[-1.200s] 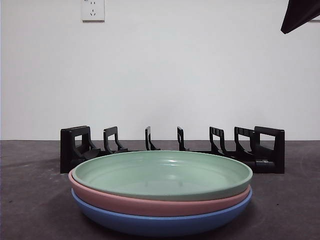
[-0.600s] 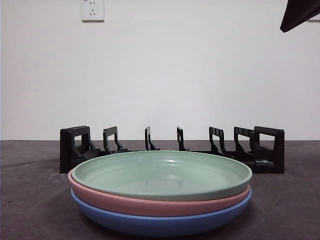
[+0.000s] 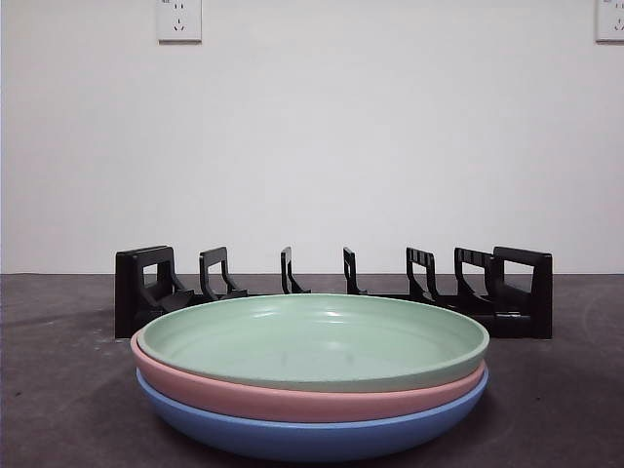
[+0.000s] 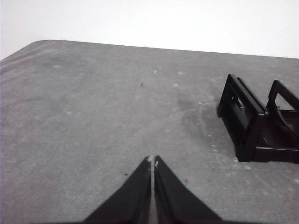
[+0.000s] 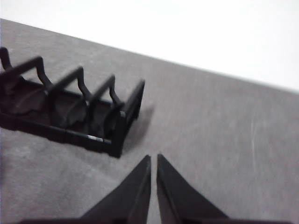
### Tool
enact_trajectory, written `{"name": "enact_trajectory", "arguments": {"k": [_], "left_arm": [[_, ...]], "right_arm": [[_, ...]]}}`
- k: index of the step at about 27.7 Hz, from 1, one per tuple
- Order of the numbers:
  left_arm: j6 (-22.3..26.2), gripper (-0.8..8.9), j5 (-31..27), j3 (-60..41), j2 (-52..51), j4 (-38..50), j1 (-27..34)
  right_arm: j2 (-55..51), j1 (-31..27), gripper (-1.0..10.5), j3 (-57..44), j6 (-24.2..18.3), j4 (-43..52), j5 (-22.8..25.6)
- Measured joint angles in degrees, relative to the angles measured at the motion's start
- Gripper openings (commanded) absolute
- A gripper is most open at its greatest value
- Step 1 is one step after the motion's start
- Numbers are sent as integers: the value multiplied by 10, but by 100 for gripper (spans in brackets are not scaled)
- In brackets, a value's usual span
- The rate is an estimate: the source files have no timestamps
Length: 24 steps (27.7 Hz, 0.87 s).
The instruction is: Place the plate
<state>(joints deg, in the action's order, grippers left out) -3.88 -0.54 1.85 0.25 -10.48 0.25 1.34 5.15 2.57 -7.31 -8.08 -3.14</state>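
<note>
A stack of three plates sits at the front of the table: a green plate (image 3: 314, 339) on a pink plate (image 3: 292, 398) on a blue plate (image 3: 312, 434). A black slotted plate rack (image 3: 331, 291) stands behind them, empty. My left gripper (image 4: 153, 161) is shut and empty above bare table beside one end of the rack (image 4: 257, 123). My right gripper (image 5: 153, 159) is shut and empty above the table near the rack's other end (image 5: 70, 109). Neither gripper shows in the front view.
The dark grey table (image 3: 58, 390) stretches around the plates and rack. A white wall with two sockets (image 3: 179, 19) stands behind the table.
The black arm tip at the front view's top right corner has moved out of view. The plates and rack have not moved.
</note>
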Motion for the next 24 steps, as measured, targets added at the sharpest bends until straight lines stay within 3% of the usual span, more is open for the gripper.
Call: {"name": "enact_trajectory", "arguments": {"k": [6,9,24], "left_arm": [[0,8,0,0,0,0,0],[0,8,0,0,0,0,0],[0,8,0,0,0,0,0]], "right_arm": [[-11,-25,19,-16,52,15,11],[-11,-25,19,-16,57,15,31],[-11,-25,19,-16,61,15,32]]}}
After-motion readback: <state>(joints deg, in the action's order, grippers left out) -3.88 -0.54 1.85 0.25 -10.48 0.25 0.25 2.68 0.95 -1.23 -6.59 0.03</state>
